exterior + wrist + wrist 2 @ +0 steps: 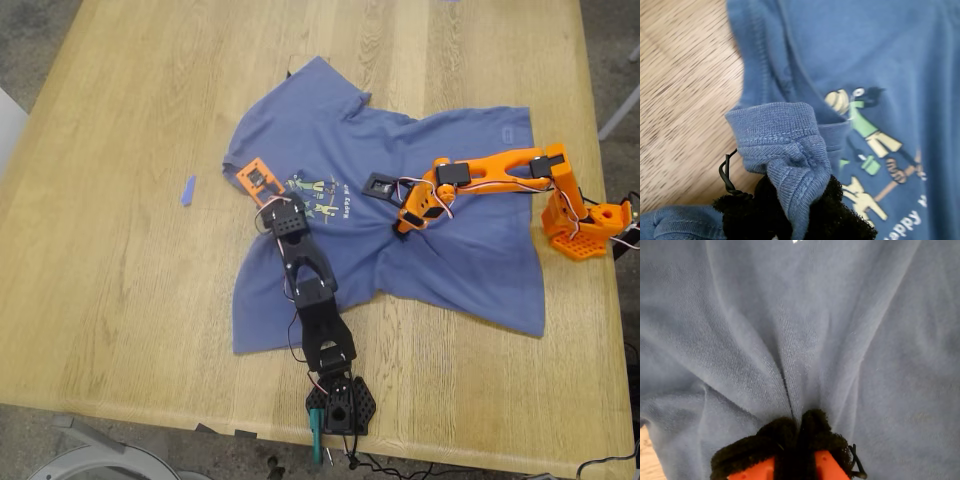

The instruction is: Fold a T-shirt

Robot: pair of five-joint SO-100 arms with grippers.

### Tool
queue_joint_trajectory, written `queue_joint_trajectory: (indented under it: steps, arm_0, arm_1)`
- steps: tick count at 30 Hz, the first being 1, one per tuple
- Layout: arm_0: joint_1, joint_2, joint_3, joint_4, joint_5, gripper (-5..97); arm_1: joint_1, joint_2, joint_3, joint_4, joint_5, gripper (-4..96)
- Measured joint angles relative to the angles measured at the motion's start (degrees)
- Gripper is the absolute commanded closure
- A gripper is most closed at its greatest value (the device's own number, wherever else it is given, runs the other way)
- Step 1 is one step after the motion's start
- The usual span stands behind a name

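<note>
Slate-blue T-shirt spread crumpled on wooden tabletop; first gripper pinching ribbed sleeve hem near chest print, second gripper clamped on mid-body fold toward exterior view's right.

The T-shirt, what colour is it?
Slate blue T-shirt with a green-and-yellow cartoon print; clearest in the first wrist view.

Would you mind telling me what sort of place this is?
Probably a robotics lab or workshop bench: two small arms, one black and one orange, sit on a wooden table, with cables trailing and a T-shirt spread out between them.
</note>
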Motion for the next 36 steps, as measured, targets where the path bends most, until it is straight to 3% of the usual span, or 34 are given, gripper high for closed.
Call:
queue_joint_trajectory:
  steps: [16,36]
  arm_0:
    - [7.8,10.2,-1.1,2.7,1.2,92]
    - [27.3,12.7,-2.7,-1.1,4.9,92]
  arm_1:
    - [10.7,-1.9,-8.6,-6.9,-1.6,91.0]
    - [24.7,-2.1,-12.4,-14.2,-2.3,91.0]
